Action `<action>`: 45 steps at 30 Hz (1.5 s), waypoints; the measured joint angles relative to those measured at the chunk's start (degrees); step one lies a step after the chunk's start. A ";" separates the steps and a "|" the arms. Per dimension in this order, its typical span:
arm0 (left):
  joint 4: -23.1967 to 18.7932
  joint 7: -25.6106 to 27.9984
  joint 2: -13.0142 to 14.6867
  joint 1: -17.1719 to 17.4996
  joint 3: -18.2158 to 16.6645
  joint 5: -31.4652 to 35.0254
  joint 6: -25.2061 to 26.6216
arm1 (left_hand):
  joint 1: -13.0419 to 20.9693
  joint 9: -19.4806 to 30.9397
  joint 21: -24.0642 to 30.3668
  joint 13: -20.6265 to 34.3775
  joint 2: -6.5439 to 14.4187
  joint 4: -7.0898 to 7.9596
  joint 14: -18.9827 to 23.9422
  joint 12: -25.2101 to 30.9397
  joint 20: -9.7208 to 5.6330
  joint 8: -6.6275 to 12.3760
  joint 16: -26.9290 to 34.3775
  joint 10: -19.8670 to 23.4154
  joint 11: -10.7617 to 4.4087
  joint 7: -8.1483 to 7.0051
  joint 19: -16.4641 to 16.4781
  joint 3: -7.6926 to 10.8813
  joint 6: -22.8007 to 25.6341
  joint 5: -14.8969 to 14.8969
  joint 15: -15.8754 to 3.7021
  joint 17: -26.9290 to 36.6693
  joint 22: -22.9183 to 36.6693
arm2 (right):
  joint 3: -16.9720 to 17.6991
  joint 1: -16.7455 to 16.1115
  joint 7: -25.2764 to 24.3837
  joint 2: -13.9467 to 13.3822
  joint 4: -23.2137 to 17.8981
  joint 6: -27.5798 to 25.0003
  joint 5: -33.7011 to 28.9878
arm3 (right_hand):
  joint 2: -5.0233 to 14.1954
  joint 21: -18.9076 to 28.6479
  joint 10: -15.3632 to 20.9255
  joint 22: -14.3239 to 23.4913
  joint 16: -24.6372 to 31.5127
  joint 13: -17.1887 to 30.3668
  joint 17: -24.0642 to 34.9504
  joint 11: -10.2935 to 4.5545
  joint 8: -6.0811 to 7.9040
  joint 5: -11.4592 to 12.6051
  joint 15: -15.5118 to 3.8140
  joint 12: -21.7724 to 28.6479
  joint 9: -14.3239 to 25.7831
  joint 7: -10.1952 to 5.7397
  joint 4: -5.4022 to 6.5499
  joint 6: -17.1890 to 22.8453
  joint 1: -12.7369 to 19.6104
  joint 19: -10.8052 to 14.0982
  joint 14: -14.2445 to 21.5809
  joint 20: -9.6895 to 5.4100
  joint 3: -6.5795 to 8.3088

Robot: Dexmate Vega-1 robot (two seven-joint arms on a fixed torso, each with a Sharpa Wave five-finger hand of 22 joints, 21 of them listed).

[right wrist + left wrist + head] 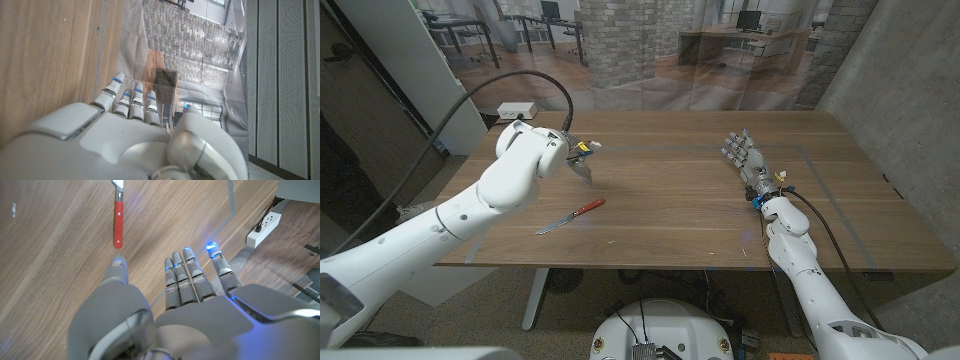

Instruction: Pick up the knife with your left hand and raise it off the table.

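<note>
A knife with a red handle (586, 208) and a silver blade lies flat on the wooden table (670, 190), left of centre near the front edge. In the left wrist view the red handle (118, 222) lies just beyond my fingertips. My left hand (575, 155) hovers above the table behind the knife, fingers extended and holding nothing; its straight fingers (185, 277) point along the wood. My right hand (744, 157) stands on the right side of the table, fingers straight and apart, holding nothing. Its fingers (131, 102) stop short of the far table edge.
A white power strip (517, 109) sits at the table's far left corner, seen also as the white strip (265, 227) in the left wrist view. A thin line (820, 175) marks the tabletop on the right. A black cable (500, 85) arcs over my left arm.
</note>
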 measured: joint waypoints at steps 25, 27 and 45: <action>3.01 2.65 -6.01 7.18 -4.91 8.43 -3.80 | 0.05 0.13 1.66 1.06 0.40 1.27 3.77 1.72 -1.12 0.00 1.30 2.91 1.38 1.83 4.61 -0.80 3.07 0.44 -0.08 0.63 0.00 | 0.16 -0.10 0.54 0.01 0.60 0.52 0.07 | -0.50 0.00 0.20 0.00 0.00 -0.01 0.00 -0.21 0.00 0.00 -0.01 0.00 0.00 0.01 0.00 0.40 -0.94 0.00 -0.01 0.00 0.00; 3.21 3.22 -6.27 7.59 -5.15 8.79 -3.83 | 0.05 0.13 1.66 1.07 0.40 1.29 4.15 1.72 -1.12 0.00 1.30 3.00 1.36 1.80 4.61 -0.79 3.31 0.44 -0.26 0.63 0.00 | 0.15 -0.10 0.55 0.00 0.61 0.52 0.07 | -0.50 0.00 0.20 0.00 0.00 -0.01 0.00 -0.21 -0.22 0.00 -0.01 0.00 0.00 0.00 0.00 0.40 -0.94 0.00 -0.01 0.00 0.00; 5.07 5.26 -8.02 9.07 -5.40 11.91 -3.80 | -0.17 -0.13 1.67 1.60 0.62 1.91 7.88 2.60 -1.13 0.23 2.53 6.09 1.28 2.15 5.24 -0.96 7.28 0.44 -0.48 0.63 -0.01 | 0.13 -0.10 0.48 0.09 0.87 0.65 0.02 | -0.75 0.00 0.19 0.00 0.00 -0.02 0.00 -0.21 -0.45 0.00 -0.01 0.00 0.00 0.01 0.24 0.40 -1.18 0.00 -0.02 0.00 -0.25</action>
